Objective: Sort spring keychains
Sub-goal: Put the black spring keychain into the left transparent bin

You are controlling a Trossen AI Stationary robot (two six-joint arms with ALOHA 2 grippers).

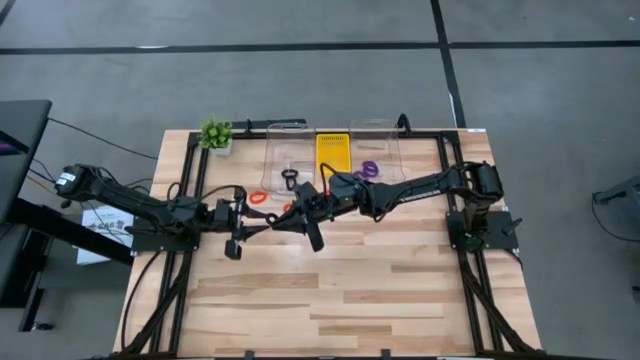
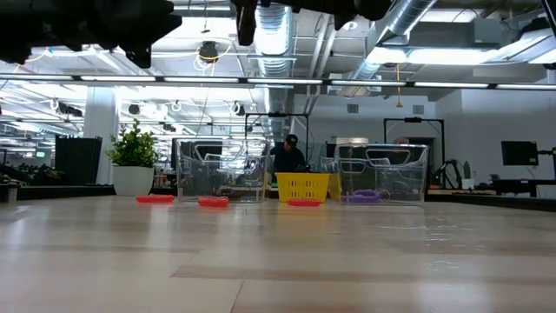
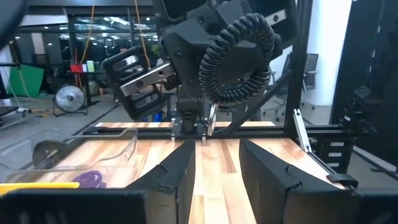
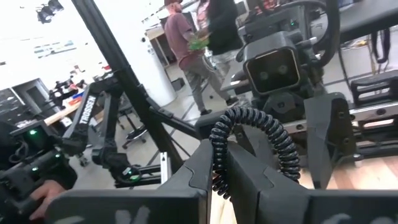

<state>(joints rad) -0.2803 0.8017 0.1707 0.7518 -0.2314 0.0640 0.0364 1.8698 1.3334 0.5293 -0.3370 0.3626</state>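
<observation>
Your right gripper [image 4: 214,163], raised over the middle of the table, is pinched nearly closed on a black spring keychain [image 4: 252,149], held up facing the left arm as if for a handover. Your left gripper [image 3: 217,168] waits just opposite, fingers spread and empty. Farther back, red keychains [image 1: 258,197] lie loose before the clear bins [image 1: 283,155], and purple ones [image 1: 369,169] sit in the right bin near the far edge.

Near half of table [image 1: 350,300] unobstructed
</observation>
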